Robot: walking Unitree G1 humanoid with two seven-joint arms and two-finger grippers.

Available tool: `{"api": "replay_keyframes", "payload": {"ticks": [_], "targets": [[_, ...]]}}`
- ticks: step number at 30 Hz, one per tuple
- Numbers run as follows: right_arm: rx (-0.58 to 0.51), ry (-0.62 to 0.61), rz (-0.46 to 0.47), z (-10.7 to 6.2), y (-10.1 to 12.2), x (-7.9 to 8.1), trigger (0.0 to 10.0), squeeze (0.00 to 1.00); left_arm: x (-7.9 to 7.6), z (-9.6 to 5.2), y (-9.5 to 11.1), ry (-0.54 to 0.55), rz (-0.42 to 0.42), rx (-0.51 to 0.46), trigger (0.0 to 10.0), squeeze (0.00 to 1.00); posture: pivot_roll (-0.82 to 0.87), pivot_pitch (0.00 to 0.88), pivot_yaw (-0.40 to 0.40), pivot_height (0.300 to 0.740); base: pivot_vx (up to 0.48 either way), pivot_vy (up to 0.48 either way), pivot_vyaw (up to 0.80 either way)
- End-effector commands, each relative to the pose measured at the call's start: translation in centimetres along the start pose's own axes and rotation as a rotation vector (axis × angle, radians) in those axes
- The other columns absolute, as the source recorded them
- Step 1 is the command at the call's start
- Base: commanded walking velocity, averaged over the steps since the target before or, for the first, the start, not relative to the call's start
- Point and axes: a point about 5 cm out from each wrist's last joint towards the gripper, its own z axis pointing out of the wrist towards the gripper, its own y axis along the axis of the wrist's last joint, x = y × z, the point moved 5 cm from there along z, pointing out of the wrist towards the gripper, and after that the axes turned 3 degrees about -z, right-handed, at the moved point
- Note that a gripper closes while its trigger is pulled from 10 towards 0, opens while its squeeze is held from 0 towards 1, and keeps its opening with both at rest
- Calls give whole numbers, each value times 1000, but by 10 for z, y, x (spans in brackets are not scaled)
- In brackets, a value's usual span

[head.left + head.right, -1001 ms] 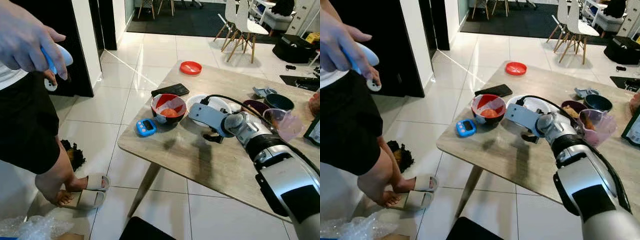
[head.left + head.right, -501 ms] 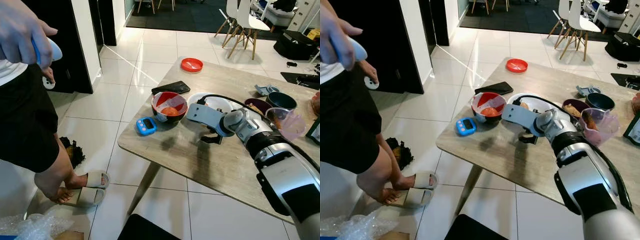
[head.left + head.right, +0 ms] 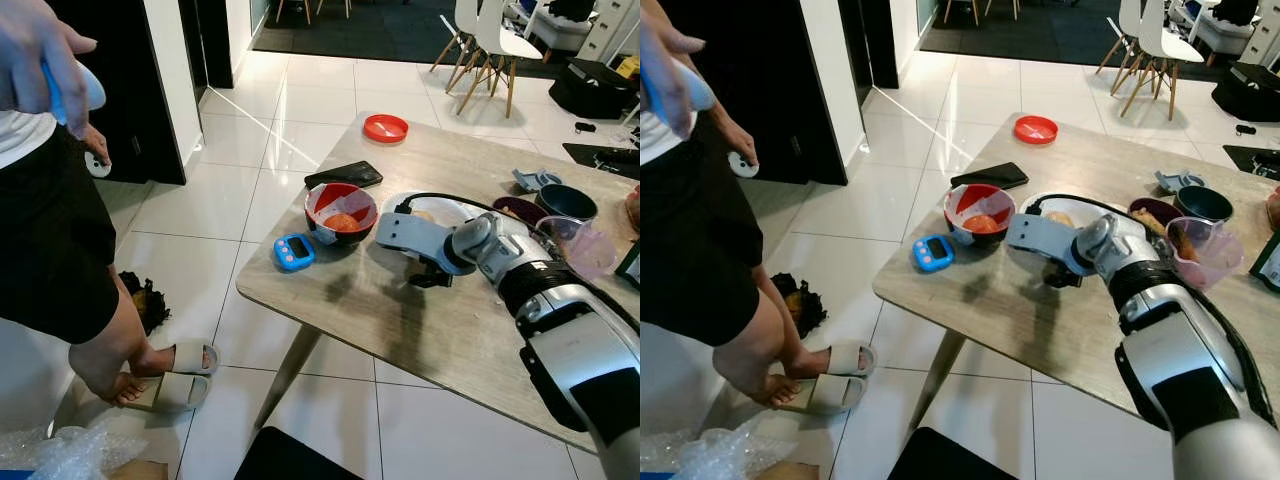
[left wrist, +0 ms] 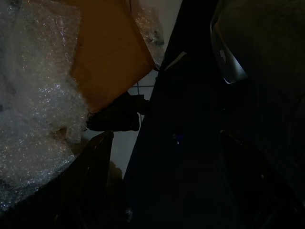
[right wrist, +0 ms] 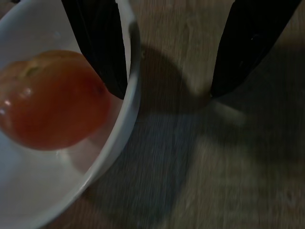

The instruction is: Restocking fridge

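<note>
My right gripper (image 3: 431, 277) points down over the wooden table (image 3: 380, 330), at the near edge of a white bowl (image 3: 452, 208). In the right wrist view the gripper (image 5: 167, 90) is open and straddles the bowl's rim (image 5: 129, 109): one black finger (image 5: 102, 43) is inside, the other (image 5: 243, 47) is outside over the table top. An orange-red round fruit (image 5: 47, 102) lies in the bowl beside the inner finger, not gripped. My left arm hangs idle; its wrist view is dark, with bubble wrap (image 4: 33, 95) and cardboard (image 4: 107, 52).
A red bowl (image 3: 340, 212) with orange food, a blue timer (image 3: 293, 252), a black phone (image 3: 341, 176) and a red lid (image 3: 385, 128) lie left of the gripper. Dark bowls (image 3: 565, 203) and a pink cup (image 3: 580, 248) stand right. A person (image 3: 50, 230) holding a controller stands at left.
The person's raised hand with the controller has drifted left and up. My right arm has hardly moved; its gripper stays at the white bowl's edge.
</note>
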Motion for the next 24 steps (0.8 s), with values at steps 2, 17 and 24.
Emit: {"api": "replay_keyframes", "payload": {"ticks": [2, 17, 24], "targets": [[39, 51, -8, 0, -12, 8, 10000, 0, -45, 0, -17, -124, 27, 63, 10000, 0, -54, 97, -94, 740, 0, 0, 0], [47, 76, -32, -4, -14, 8, 4353, 0, -48, 1, -13, -128, 27, 59, 10000, 0, -60, 90, -97, 740, 0, 0, 0], [59, 98, -68, -9, -18, 8, 10000, 0, -48, 1, -13, -127, 25, 58, 10000, 0, -57, 87, -99, 740, 0, 0, 0]]}}
